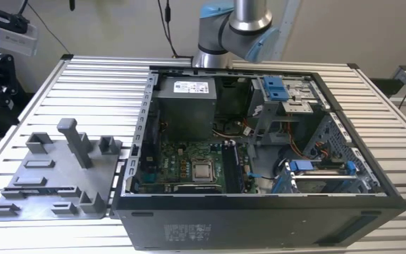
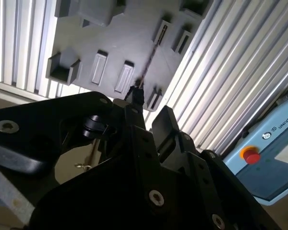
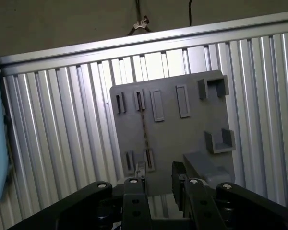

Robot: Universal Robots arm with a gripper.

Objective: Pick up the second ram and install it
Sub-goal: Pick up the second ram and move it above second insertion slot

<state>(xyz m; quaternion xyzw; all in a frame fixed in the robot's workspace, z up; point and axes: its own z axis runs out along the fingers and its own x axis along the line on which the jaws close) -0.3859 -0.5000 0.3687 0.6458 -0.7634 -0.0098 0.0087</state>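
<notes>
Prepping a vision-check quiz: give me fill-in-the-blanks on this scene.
1. The second ram sits edge-on on the ____ fixture plate.
2. The gripper is ____, with nothing between its fingers.
3. In the exterior view, the fixture plate lies on the exterior view's ____ of the computer case.
Missing words: grey; open; left.

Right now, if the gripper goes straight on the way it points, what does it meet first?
Probably the thin dark ram stick, on edge in the grey plate, in line with one finger of the gripper. Depth is unclear.
</notes>
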